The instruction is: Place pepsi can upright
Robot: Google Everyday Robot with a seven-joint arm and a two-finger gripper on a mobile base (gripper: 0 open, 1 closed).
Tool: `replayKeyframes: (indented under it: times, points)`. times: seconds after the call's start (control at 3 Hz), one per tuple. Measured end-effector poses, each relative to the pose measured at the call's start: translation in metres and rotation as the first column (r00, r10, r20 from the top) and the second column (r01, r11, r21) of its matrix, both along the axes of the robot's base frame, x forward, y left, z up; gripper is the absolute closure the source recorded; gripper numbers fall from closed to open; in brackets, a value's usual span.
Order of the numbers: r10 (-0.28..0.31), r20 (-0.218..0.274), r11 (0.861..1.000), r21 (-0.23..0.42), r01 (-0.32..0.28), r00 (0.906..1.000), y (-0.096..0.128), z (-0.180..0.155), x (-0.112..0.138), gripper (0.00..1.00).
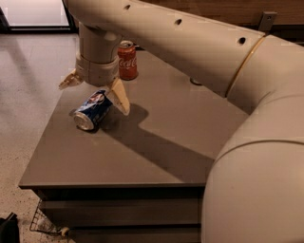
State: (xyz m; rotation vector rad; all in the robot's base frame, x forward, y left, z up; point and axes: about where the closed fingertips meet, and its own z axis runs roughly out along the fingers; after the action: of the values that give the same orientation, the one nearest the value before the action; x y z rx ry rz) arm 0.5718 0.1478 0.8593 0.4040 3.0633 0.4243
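Gripper (93,98): fingers spread wide, empty, just above the pepsi can (89,115).
Risk: I fear a finger nudges the lying can, rolling it.

My gripper (95,90) hangs upper left of frame, fingers spread, just in front of a red Coke can (127,60) that stands upright nr the far edge of the grey table (171,142). A small round thing (193,81) sits further right on the top, mostly hidden. Pale speckled floor (28,104) at left, wire basket (45,223) bottom left below the tabletop, wood wall (223,12) top right.
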Motion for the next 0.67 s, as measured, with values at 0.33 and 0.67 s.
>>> replayKeyframes:
  times: [0.33,0.67]
  points:
    - [0.034,-0.004,0.999,0.004,-0.034,0.9994,0.0199,-0.0083,0.0018,0.00]
    - [0.047,-0.002,0.999,0.002,-0.047,0.9989,0.0205,-0.0096,0.0015,0.18]
